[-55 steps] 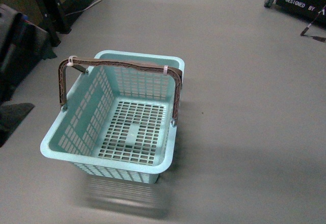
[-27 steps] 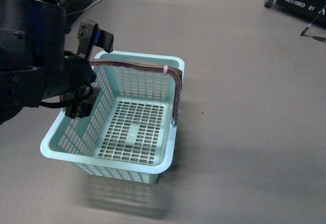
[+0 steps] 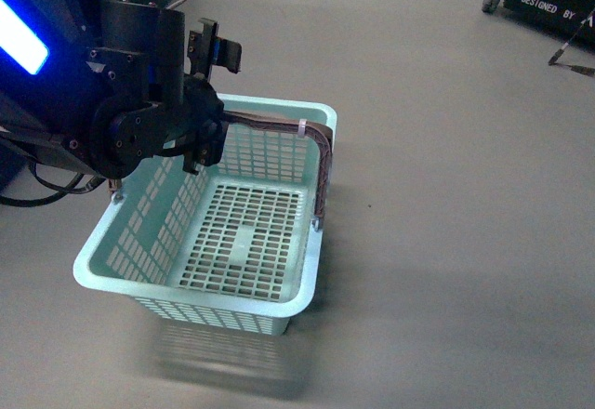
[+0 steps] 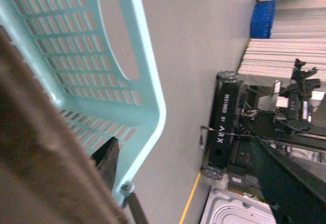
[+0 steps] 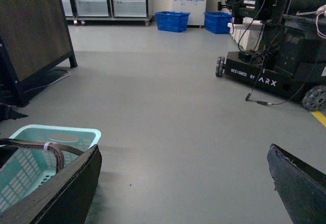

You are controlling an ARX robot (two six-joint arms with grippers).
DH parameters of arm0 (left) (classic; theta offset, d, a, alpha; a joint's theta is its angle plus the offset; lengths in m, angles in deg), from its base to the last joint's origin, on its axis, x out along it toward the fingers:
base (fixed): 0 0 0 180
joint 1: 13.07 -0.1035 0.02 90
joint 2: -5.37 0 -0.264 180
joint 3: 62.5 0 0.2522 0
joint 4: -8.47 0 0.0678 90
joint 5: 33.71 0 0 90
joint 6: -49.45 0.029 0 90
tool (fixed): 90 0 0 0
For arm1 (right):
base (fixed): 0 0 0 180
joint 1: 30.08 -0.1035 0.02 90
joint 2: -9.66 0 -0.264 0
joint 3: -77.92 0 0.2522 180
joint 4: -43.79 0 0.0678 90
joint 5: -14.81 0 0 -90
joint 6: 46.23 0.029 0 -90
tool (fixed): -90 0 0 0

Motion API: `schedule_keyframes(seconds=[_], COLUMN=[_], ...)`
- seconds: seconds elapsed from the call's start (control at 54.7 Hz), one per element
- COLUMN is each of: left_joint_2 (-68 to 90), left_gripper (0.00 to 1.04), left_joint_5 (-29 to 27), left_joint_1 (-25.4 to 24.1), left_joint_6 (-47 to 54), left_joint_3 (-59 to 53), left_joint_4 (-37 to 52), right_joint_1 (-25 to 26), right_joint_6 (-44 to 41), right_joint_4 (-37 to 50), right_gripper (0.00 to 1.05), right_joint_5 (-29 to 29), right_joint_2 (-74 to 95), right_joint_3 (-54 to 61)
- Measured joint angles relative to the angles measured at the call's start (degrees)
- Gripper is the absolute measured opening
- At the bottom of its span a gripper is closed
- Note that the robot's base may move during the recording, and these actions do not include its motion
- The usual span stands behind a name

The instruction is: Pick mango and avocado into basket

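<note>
Progress: nothing done yet, by my read. Both picks remain, and neither the mango nor the avocado shows in any view.

Left: the left tool [image 3: 218, 107] hangs over the basket's far left corner with its fingers spread. The brown handle [image 3: 321, 163] runs in between them. I cannot tell whether it touches. No fruit is held.

Centre: the basket [image 3: 186, 290] sits on the grey floor [image 3: 446, 195]. It is empty, with a bare lattice bottom.

Right: the right tool [image 5: 184, 155] shows only from its own wrist. Its fingers are wide apart with nothing between them, over open floor right of the basket.
</note>
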Motion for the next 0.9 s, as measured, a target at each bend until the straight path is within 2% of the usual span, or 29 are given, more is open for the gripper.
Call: schedule_keyframes(seconds=[0.165, 0.329, 0.42, 0.475, 0.548, 0.749, 0.896], left_joint_2=[0.3, -3.2, -9.9, -14.7, -23.1, -50.9, -65.7], left_gripper=[0.46, 0.21, 0.14, 0.09, 0.08, 0.07, 0.07], left_joint_5=[-0.7, -1.2, -2.0, -0.5, -1.1, -3.9, -5.0], left_joint_1=[0.1, -0.5, -0.5, -0.5, -0.5, -1.2, -1.3], left_joint_6=[-3.3, -9.0, -11.2, -11.2, -6.8, -5.0, -5.2], left_joint_3=[-0.8, -4.9, -9.1, -11.0, -14.2, -23.9, -25.5], left_joint_4=[8.5, 12.4, 11.4, 8.5, 2.1, -19.3, -31.9], right_joint_1=[0.0, 0.0, 0.0, 0.0, 0.0, 0.0, 0.0], right_joint_6=[0.0, 0.0, 0.0, 0.0, 0.0, 0.0, 0.0], right_joint_4=[0.0, 0.0, 0.0, 0.0, 0.0, 0.0, 0.0], right_gripper=[0.97, 0.97, 0.97, 0.97, 0.97, 0.97, 0.97], right_joint_5=[0.0, 0.0, 0.0, 0.0, 0.0, 0.0, 0.0], right_joint_2=[0.0, 0.0, 0.0, 0.0, 0.0, 0.0, 0.0], right_joint_3=[0.0, 0.0, 0.0, 0.0, 0.0, 0.0, 0.0])
